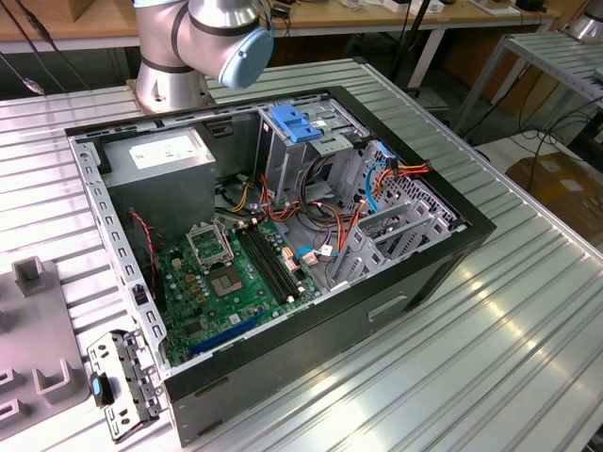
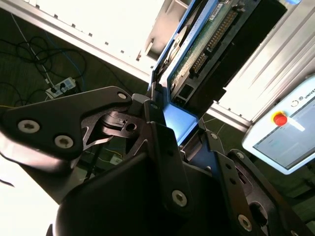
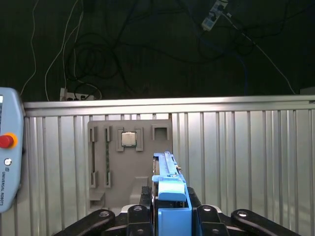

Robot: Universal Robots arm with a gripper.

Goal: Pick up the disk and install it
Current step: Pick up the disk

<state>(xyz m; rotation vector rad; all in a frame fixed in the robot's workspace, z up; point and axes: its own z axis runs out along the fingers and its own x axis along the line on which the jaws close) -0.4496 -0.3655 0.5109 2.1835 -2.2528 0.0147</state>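
- Gripping the disk (image 3: 167, 172) edge-on, the gripper (image 3: 170, 199) is seen in both wrist views with its black fingers (image 3: 145, 201) closed on either side of the blue carrier bracket (image 3: 172, 219).
- In the second wrist view, the disk (image 2: 206, 44) is shown from its underside. A green circuit board with a row of connector pins is framed by the blue bracket (image 2: 179, 120), which is clamped at the gripper (image 2: 179, 123).
- The disk is carried in the gripper's hold, and nothing else is seen touching it.
- Past the held disk in the first wrist view, a ribbed aluminium table (image 3: 246, 162) is seen. A grey fixture tray (image 3: 98, 162) lies on it, and a processor chip (image 3: 129, 139) is seated in one of the tray's pockets.
- A teach pendant (image 3: 9, 162) with a red button is seen at the table's edge. It also appears in the second wrist view (image 2: 285, 142).
- A power strip (image 2: 61, 87) and loose cables lie on the dark floor beyond the table.
- In the exterior view, an open black computer case (image 1: 452, 273) lies on the table (image 1: 509, 358) with its motherboard (image 1: 236, 273) exposed.
- A grey power-supply box (image 1: 160, 155) sits in the case corner nearest the robot arm base (image 1: 188, 47).
- A blue latch (image 1: 297, 122) rests on top of the grey drive cage (image 1: 283, 165).
- A loose metal bracket plate (image 1: 118, 381) lies on the table just beside the case, towards the exterior view's left.
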